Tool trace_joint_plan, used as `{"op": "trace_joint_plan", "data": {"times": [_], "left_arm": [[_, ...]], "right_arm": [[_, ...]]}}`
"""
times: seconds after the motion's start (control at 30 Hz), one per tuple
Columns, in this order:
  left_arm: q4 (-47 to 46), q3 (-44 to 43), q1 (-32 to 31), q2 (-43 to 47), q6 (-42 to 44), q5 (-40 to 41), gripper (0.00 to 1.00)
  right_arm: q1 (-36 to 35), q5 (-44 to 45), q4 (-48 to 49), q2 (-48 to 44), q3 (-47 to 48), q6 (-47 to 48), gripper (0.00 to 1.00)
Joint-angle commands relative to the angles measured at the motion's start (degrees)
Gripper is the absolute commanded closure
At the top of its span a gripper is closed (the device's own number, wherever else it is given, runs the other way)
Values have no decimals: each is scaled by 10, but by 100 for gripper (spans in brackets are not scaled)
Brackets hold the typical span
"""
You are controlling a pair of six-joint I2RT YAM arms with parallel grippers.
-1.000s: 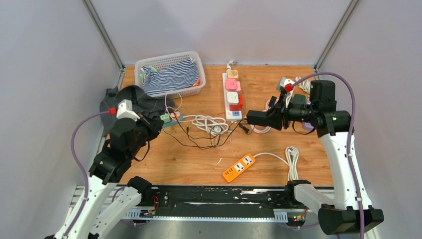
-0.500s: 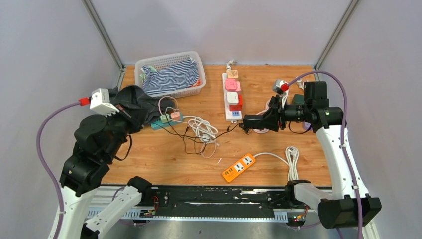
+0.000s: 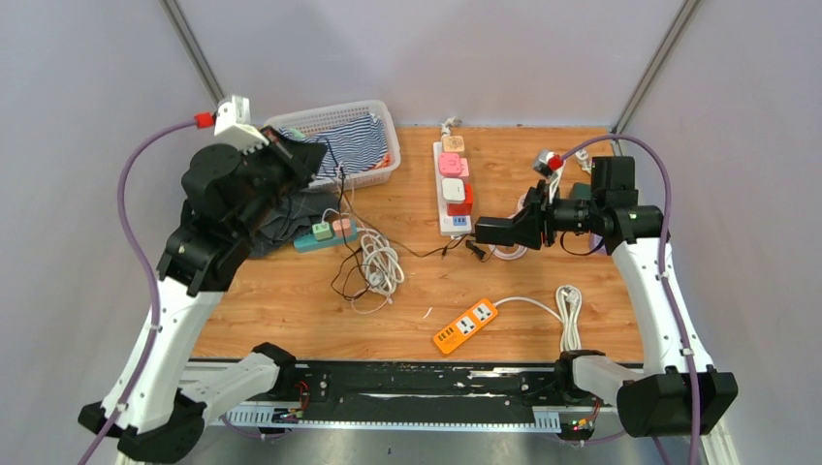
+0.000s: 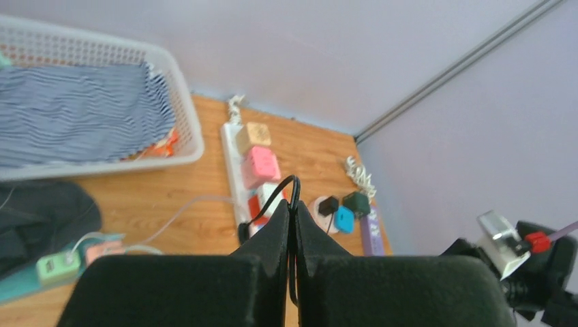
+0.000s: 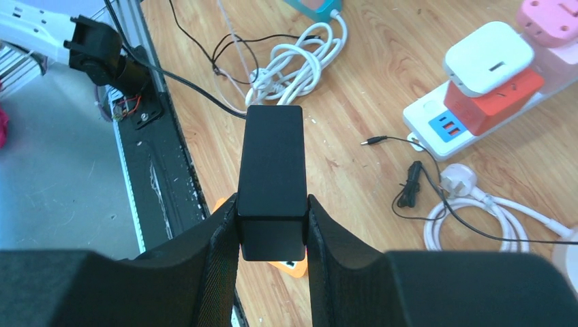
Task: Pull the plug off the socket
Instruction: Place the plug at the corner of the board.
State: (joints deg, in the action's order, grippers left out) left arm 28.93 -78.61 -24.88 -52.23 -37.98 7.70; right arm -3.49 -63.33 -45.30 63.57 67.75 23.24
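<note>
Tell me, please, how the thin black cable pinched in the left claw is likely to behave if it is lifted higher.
Likely floppy: the black cable curls into a tight loop at the left claw. Probably light and thin, so it might slide through that grip. Lifting may tug the white cord bundle, which it seems to overlap.

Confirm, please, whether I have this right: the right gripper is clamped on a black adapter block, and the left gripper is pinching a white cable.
Not quite: the left wrist view shows the cable pinched by the left gripper is black, not white. The right gripper is indeed clamped on a black adapter block.
</note>
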Motion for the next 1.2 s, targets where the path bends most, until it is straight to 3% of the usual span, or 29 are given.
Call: {"op": "trace_joint_plan", "data": {"times": [0.0, 0.17, 0.27, 0.4, 0.53, 0.7, 0.87, 0.93, 1.17], "left_arm": [[-84, -99, 4, -43, -13, -13, 100], [-134, -145, 4, -63, -19, -5, 100], [-193, -159, 4, -71, -22, -36, 100], [-210, -219, 4, -106, -24, -104, 100], [-236, -222, 4, -111, -32, -146, 100], [-256, -131, 4, -93, -28, -190, 100], [-287, 45, 4, -84, -100, -200, 100], [-287, 60, 4, -102, -116, -209, 100], [-299, -110, -4, -177, -106, -225, 100]], "right_arm": [[38, -7, 30, -12, -4, -28, 100], [76, -39, 41, -4, -1, -32, 100], [80, -57, 42, 5, 14, -33, 100], [80, -66, 42, 12, 39, -38, 100], [81, -63, 44, 14, 52, -41, 100], [107, -62, 46, 7, 62, -42, 100], [155, -79, 52, -2, 77, -48, 100], [162, -81, 54, -5, 75, -50, 100], [167, -72, 58, -17, 47, -48, 100]]}}
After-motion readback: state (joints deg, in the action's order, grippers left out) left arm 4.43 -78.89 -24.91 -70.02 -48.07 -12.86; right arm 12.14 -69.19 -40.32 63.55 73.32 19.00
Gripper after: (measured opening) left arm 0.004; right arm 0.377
